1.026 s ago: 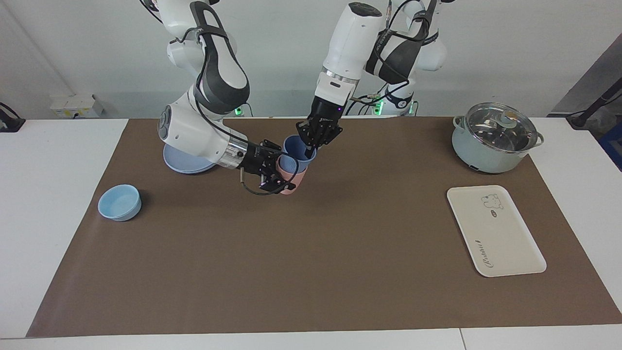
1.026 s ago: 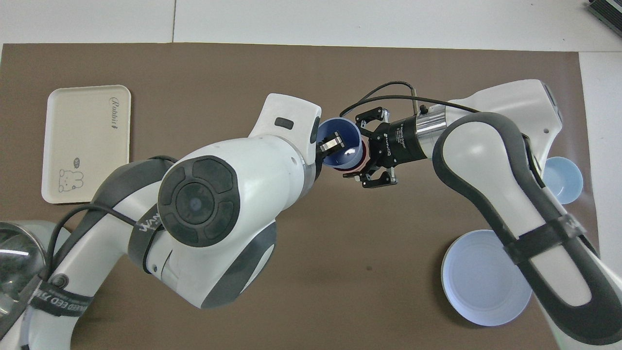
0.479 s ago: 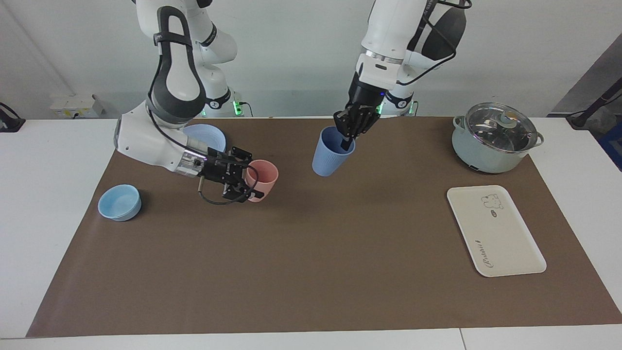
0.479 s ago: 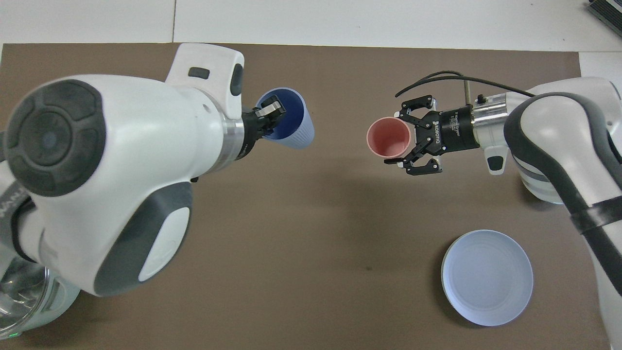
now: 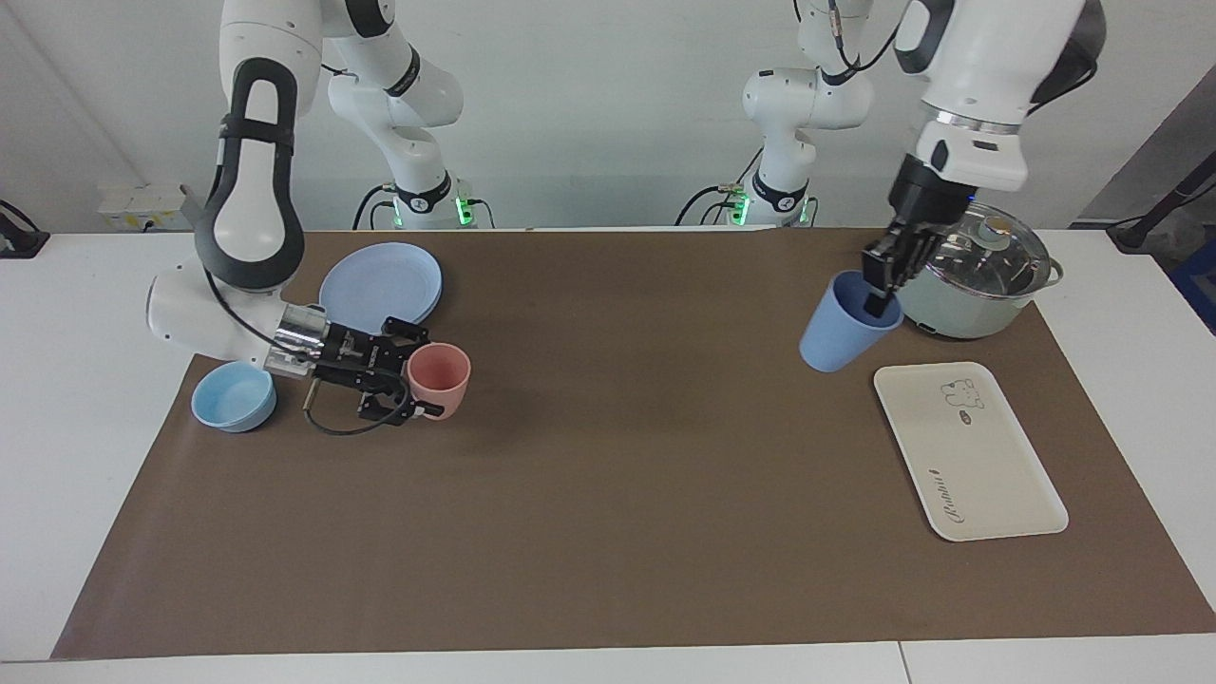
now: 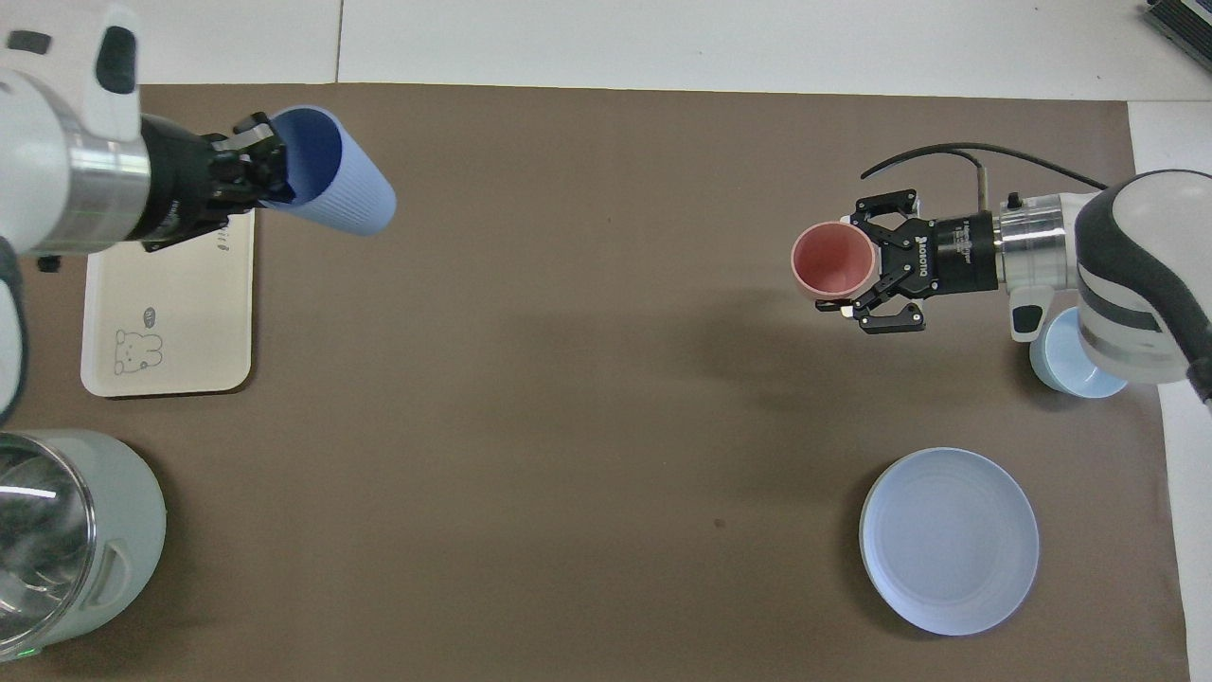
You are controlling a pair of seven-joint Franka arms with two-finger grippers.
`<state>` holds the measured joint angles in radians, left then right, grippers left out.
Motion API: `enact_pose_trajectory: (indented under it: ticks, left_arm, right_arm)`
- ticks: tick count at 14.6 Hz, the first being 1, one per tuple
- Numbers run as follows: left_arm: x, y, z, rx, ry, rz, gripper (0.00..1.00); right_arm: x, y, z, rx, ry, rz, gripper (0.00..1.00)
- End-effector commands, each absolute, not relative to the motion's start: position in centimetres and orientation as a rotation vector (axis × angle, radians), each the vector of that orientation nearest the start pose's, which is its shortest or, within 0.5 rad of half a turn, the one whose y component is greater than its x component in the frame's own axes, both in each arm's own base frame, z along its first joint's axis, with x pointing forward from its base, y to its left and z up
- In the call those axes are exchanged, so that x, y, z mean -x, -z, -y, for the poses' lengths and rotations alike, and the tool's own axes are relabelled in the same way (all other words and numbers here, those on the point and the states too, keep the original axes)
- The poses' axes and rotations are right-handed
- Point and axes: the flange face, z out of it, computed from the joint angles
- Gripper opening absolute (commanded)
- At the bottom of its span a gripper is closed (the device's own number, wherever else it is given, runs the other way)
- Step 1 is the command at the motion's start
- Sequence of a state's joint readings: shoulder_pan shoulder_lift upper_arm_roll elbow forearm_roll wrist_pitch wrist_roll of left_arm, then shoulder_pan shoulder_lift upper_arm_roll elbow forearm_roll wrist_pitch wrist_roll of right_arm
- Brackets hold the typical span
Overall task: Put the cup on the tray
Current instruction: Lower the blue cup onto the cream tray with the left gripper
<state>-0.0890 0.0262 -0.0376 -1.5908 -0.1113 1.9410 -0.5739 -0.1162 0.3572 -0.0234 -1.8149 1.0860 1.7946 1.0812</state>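
The cup (image 5: 840,327) is hanging tilted in the air beside the tray (image 5: 967,450), its rim pinched by the left gripper (image 5: 882,285), one of the fingers inside it. The tray is lying on the bench (image 5: 608,532) near the pot (image 5: 969,269). The right gripper (image 5: 404,382) is at the pink cup (image 5: 440,378), fingers clasping its side, beside the bowl (image 5: 234,395) and plate (image 5: 382,284).

High facing camera across the table looking at both robots, steep overhead camera above them, both sharing the brown mat (image 5: 608,494), tray (image 5: 988,475) and plate (image 6: 947,540)
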Motion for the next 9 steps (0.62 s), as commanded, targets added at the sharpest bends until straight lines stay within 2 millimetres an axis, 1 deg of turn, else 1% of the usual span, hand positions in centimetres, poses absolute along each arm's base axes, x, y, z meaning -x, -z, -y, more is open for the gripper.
enact_pose_trajectory:
  ticks: [1,2,3,4,5,6,7,9]
  left_arm:
    - [-57.0,-61.2,1.1,3.264,0.454,0.647,0.0]
    - [-56.7,-59.6,-1.5,3.261,0.482,0.621,0.0]
    - [-56.7,-58.2,-3.6,3.25,0.509,0.584,0.0]
    - [-57.1,-57.2,-4.8,3.242,0.522,0.56,0.0]
    - [-57.6,-55.9,-6.6,3.233,0.519,0.564,0.0]
    - [-58.4,-54.3,-8.0,3.237,0.515,0.569,0.0]
    - [-59.1,-52.6,-8.9,3.245,0.508,0.55,0.0]
    - [-59.8,-49.4,-11.7,3.265,0.486,0.543,0.0]
  right_arm:
    - [-63.1,-31.9,4.4,1.463,-0.923,-1.611,0.0]
    - [-63.3,-31.4,4.6,1.491,-0.914,-1.615,0.0]
    - [-63.8,-30.7,5.1,1.518,-0.901,-1.626,0.0]
    - [-63.9,-29.9,5.8,1.519,-0.89,-1.638,0.0]
    - [-63.9,-29.7,6.2,1.517,-0.872,-1.649,0.0]
    - [-64.0,-29.3,6.5,1.512,-0.852,-1.67,0.0]
    - [-64.0,-29.1,6.6,1.517,-0.839,-1.681,0.0]
    - [-63.9,-29.0,6.9,1.526,-0.829,-1.691,0.0]
